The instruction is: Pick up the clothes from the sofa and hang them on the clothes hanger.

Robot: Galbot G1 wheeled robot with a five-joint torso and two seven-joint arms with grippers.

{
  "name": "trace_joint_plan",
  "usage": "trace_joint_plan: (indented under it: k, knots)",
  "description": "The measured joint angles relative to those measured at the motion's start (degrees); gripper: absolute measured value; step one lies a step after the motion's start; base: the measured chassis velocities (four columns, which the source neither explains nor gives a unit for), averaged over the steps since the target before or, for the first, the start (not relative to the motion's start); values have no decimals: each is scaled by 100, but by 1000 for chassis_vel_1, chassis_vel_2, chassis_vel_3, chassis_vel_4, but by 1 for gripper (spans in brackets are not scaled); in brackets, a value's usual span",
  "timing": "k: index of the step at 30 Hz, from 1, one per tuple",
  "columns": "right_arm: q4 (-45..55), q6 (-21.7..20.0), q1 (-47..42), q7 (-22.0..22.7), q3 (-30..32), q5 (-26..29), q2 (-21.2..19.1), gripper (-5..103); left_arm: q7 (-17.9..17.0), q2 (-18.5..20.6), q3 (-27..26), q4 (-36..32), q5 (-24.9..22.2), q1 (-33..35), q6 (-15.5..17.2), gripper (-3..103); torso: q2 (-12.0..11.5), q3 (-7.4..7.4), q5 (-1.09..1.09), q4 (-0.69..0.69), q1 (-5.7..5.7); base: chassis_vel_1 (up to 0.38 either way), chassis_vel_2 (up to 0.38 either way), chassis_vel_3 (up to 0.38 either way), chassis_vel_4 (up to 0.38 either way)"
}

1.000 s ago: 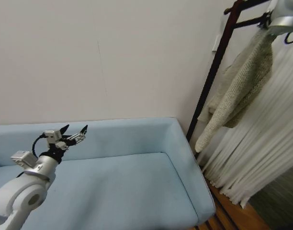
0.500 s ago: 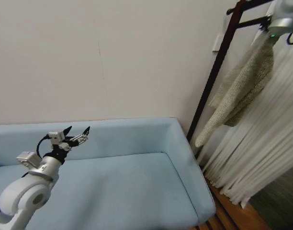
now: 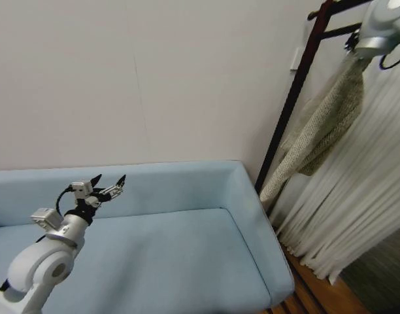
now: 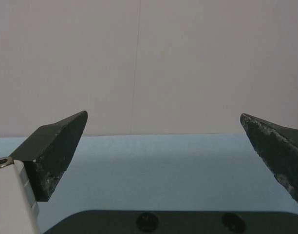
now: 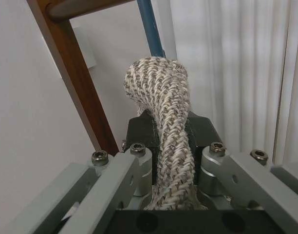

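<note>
Right gripper (image 3: pixel 357 46) is clamping a beige chunky-knit sweater (image 3: pixel 325 121) by the dark wooden rack (image 3: pixel 297 88), pickup done & hanging pending; left gripper (image 3: pixel 110 178) is idling wide open over pale-blue sofa (image 3: pixel 187 255).

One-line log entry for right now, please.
right end effector: shut on sweater, beside rack top | left end effector: open, above sofa

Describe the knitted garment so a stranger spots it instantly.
From the right end of the light blue sofa, follow the dark wooden rack upward. The right gripper holds a beige knitted sweater there, coarse and speckled beside smooth white curtains.
</note>
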Motion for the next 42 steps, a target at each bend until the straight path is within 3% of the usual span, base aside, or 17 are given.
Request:
trace_joint_plan:
  k: [11, 14, 17, 20, 23, 27, 29, 32, 38, 42]
  knots:
    - [210, -39, -52, 80, -36, -17, -86, 10, 90, -79, 12, 40, 77, 37, -40, 100, 0, 0, -1, 0, 0, 0, 0, 0, 0]
    - [338, -102, -56, 60, -49, -32, -176, 27, 97, -75, 17, 45, 79, 37, -41, 100, 0, 0, 0, 0, 0, 0, 0, 0, 0]
    - [426, -121, -55, 35, -71, -56, -230, 32, 101, -67, 19, 50, 79, 37, -43, 100, 0, 0, 0, 0, 0, 0, 0, 0, 0]
    - [556, -131, -29, 6, -94, -57, -303, 48, 122, -67, 41, 71, 87, 37, -68, 100, 0, 0, 0, 1, 0, 0, 0, 0, 0]
    - [602, -147, 12, -34, -124, -85, -328, 54, 132, -75, 65, 73, 97, 39, -81, 100, 0, 0, -1, 1, 0, 0, 0, 0, 0]
    - [743, -206, 116, -120, -188, -179, -380, 76, 147, -93, 97, 79, 107, 39, -90, 100, 0, 0, 0, 0, 0, 0, 0, 0, 0]
    - [783, -222, 142, -133, -196, -190, -387, 76, 149, -97, 108, 89, 117, 38, -93, 100, 0, 0, 0, 0, 0, 0, 0, 0, 0]
    - [964, -276, 220, -156, -205, -215, -393, 92, 149, -117, 144, 107, 141, 18, -102, 100, 0, 0, -1, 1, -1, 0, 0, 0, 0]
    - [1471, -395, 247, -423, -177, -270, -545, 99, 147, -175, 136, 95, 152, 44, -102, 100, 0, 0, -1, 1, 0, 0, 0, 0, 0]
    - [2115, -442, 208, -1078, -104, -390, -790, 100, 146, -290, 104, 49, 232, 160, -104, 100, 0, -1, 0, -1, 0, 0, 0, 0, 0]
